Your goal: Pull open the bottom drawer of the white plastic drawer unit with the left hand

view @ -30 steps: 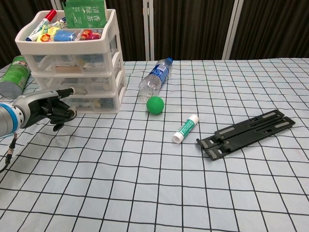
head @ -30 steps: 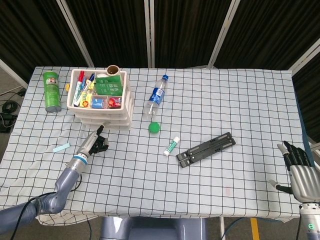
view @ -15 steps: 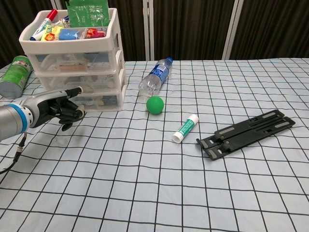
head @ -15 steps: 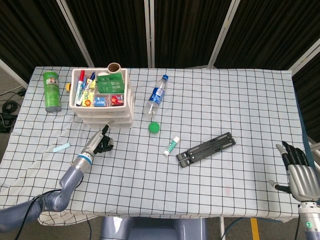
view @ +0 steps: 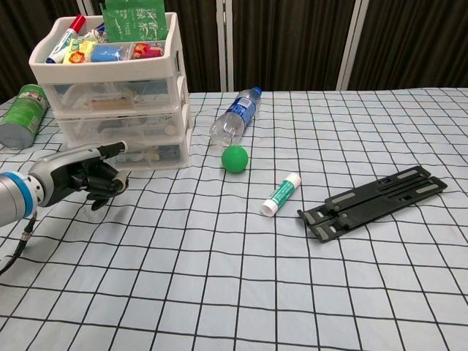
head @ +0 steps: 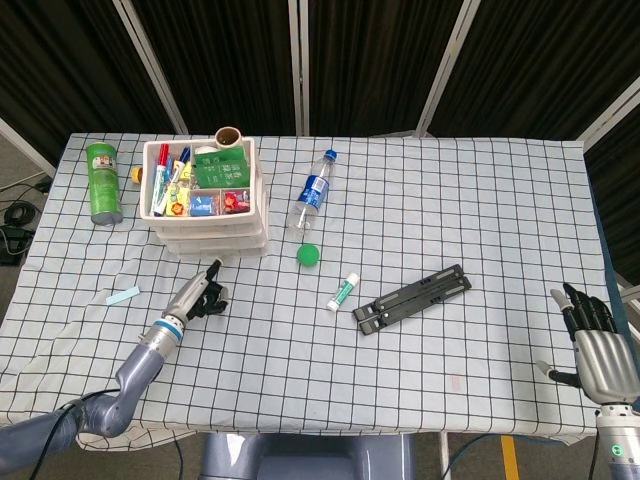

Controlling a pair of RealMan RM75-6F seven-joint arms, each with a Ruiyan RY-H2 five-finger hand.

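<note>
Black-gridded white tablecloth point(head: 420, 370), dark curtains behind. White plastic three-drawer unit point(view: 124, 124) at table's 10 o'clock; bottom drawer point(view: 150, 153) looks shut. Left hand point(view: 82, 178) at its 6 o'clock, fingers curled, holding nothing, one fingertip point(view: 117, 147) at the drawer front. Right hand point(head: 596, 350) at 4 o'clock, released, fingers apart.

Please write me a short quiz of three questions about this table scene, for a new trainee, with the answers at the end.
1. True or false: the bottom drawer of the white drawer unit is already pulled far out.
2. What lies nearest the green ball? A) water bottle B) green can C) black folding stand
3. Which hand is near the drawer unit?

Key:
1. False; it looks closed.
2. A.
3. The left hand, just in front of the bottom drawer; the right hand is at the near right table edge.
</note>
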